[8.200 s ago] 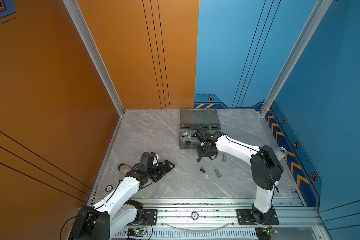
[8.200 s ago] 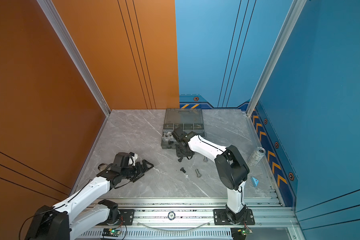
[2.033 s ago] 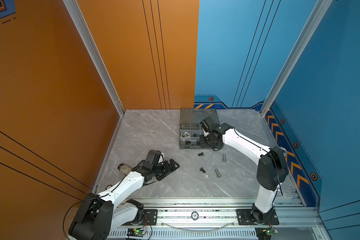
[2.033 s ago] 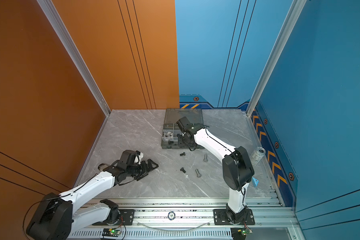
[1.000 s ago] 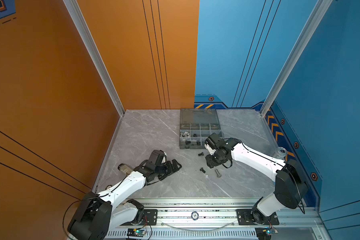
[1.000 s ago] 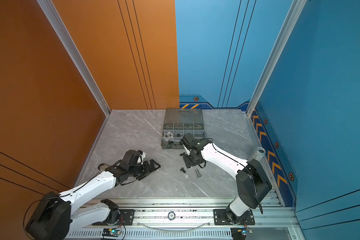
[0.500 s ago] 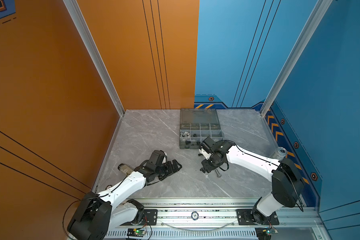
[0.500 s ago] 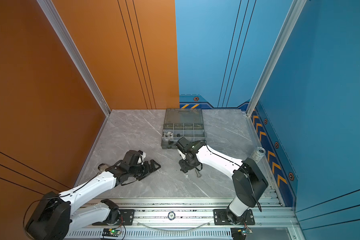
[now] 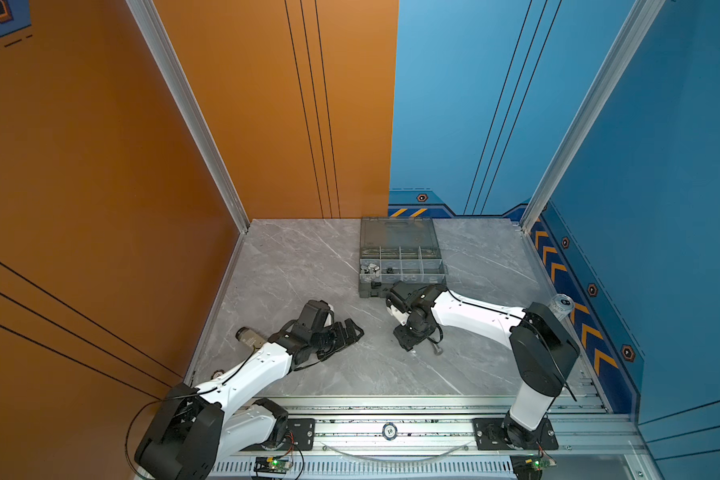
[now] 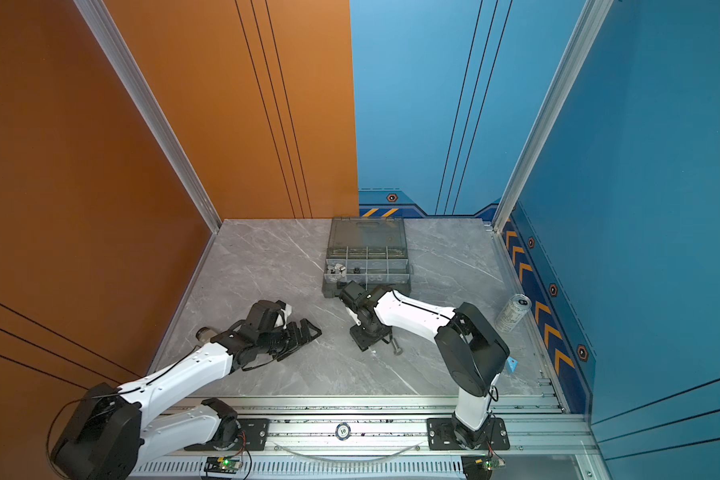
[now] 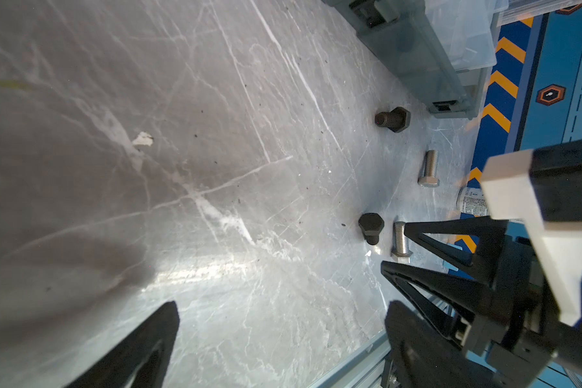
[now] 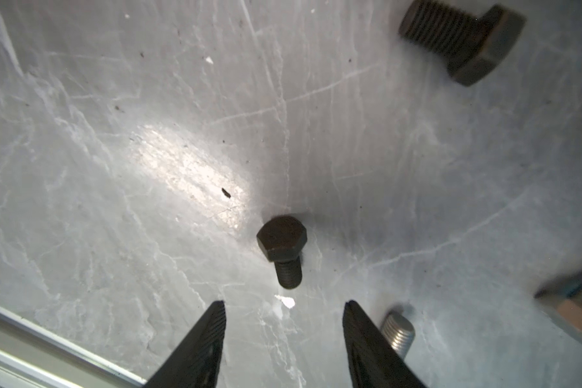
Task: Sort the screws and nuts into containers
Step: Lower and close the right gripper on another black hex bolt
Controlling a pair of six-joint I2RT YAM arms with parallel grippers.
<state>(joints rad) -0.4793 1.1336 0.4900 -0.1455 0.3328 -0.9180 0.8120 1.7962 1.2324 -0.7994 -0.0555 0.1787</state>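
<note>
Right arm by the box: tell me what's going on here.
The robot is sorting hardware into the organizer box. The right gripper hangs open just above a short black screw lying on the table, holding nothing. Three other screws lie loose nearby. The left gripper is open and empty, off to the side. Some silver pieces already sit in one compartment.

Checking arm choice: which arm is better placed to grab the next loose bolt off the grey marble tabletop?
Right. The right claw hangs open with a short black hex-head bolt lying just ahead of the gap between its jaws. The left claw, also open, sits well away from it.
</note>
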